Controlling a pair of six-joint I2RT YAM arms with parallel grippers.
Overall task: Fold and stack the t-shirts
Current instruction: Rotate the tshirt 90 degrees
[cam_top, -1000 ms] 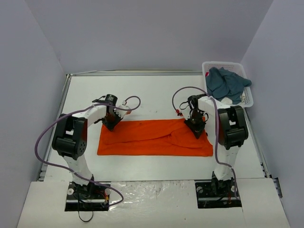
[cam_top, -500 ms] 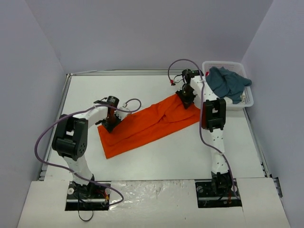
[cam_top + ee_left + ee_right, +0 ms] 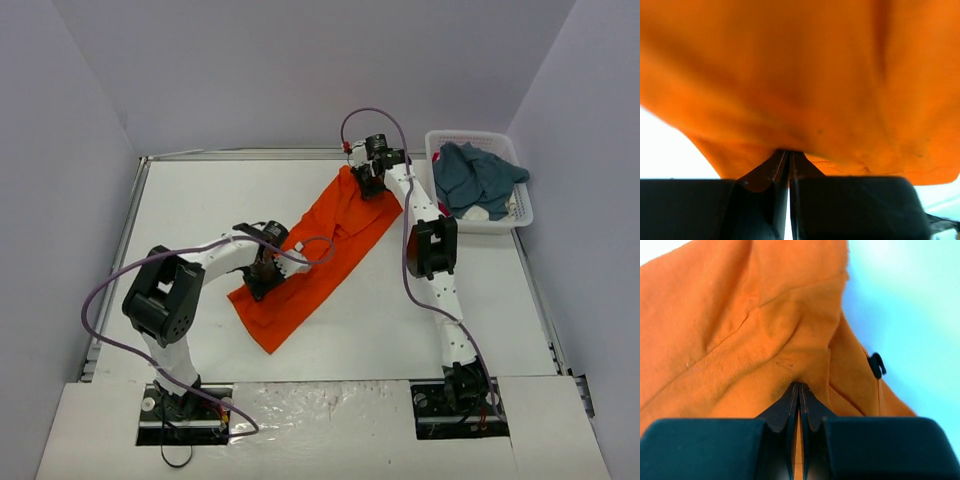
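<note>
The orange t-shirt [image 3: 318,255] lies folded into a long strip, stretched diagonally from near left to far right across the table. My left gripper [image 3: 262,281] is shut on its near-left end, and orange cloth [image 3: 805,85] fills the left wrist view above the pinched jaws. My right gripper [image 3: 366,181] is shut on the far end, stretched out towards the back; the right wrist view shows the cloth [image 3: 755,340] pinched between its tips [image 3: 799,386]. The teal-blue t-shirt [image 3: 478,176] sits crumpled in the basket.
A white lattice basket [image 3: 520,208] stands at the far right of the table. Purple cables loop from both arms over the white tabletop [image 3: 200,200]. Grey walls close in the left, back and right sides.
The orange shirt has swung from lying level across the table to a steep diagonal. My right gripper carried its end far back; my left gripper moved its end nearer and to the right.
</note>
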